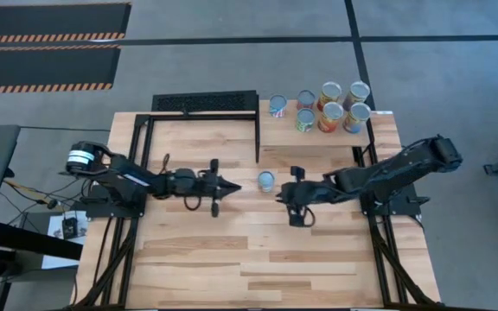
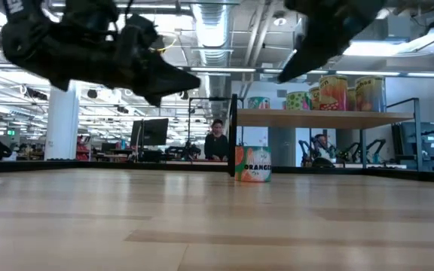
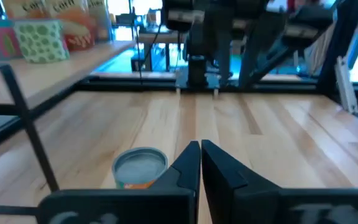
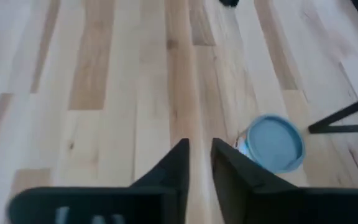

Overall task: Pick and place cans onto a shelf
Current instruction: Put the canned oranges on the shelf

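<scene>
Upright on the table [image 1: 232,259] between both arms, one orange can [image 1: 266,180]: nearer the right gripper [image 1: 280,193], narrowly parted and empty, than the left gripper [image 1: 234,185], shut, empty.

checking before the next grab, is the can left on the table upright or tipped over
Upright. The can stands on its base on the table, label level in the low view, round top facing up from above.

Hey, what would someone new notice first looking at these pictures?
Probably the lone orange can standing upright mid-table, with the left gripper and right gripper pointing at it from either side, neither touching it. Next, the cluster of cans already lined up on the raised shelf at the table's far side.
</scene>
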`<state>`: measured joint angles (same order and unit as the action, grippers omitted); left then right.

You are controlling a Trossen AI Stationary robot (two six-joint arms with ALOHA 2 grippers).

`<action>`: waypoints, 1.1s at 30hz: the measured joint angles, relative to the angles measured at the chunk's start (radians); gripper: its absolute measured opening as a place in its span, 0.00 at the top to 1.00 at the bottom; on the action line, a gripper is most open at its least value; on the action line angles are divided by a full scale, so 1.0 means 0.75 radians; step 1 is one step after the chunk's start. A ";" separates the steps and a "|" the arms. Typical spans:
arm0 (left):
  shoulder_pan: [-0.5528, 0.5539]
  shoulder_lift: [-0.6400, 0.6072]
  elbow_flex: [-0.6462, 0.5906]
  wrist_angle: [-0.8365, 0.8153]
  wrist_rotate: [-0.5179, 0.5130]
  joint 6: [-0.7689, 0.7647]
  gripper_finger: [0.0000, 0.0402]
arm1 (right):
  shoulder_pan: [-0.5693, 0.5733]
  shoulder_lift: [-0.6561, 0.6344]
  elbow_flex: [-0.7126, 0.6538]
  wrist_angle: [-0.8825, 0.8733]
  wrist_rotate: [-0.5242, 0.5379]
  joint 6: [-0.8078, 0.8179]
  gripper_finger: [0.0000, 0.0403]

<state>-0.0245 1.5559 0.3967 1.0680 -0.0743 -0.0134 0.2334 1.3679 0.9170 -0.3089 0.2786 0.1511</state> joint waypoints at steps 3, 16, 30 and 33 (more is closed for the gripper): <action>0.018 -0.052 -0.122 0.129 0.002 -0.023 0.99 | -0.053 0.095 0.057 -0.006 -0.053 -0.053 0.68; 0.114 -0.196 -0.339 0.239 -0.027 -0.039 1.00 | -0.249 0.485 0.283 -0.233 -0.125 -0.338 0.55; 0.120 -0.201 -0.341 0.215 -0.067 -0.037 1.00 | -0.276 0.567 0.348 -0.256 -0.031 -0.399 0.85; 0.120 -0.201 -0.341 0.211 -0.067 -0.036 1.00 | -0.268 0.546 0.345 -0.237 -0.029 -0.410 0.85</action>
<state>0.0654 1.4055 0.1410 1.2260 -0.1246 -0.0406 0.0325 1.7773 1.1759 -0.4866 0.2565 -0.1561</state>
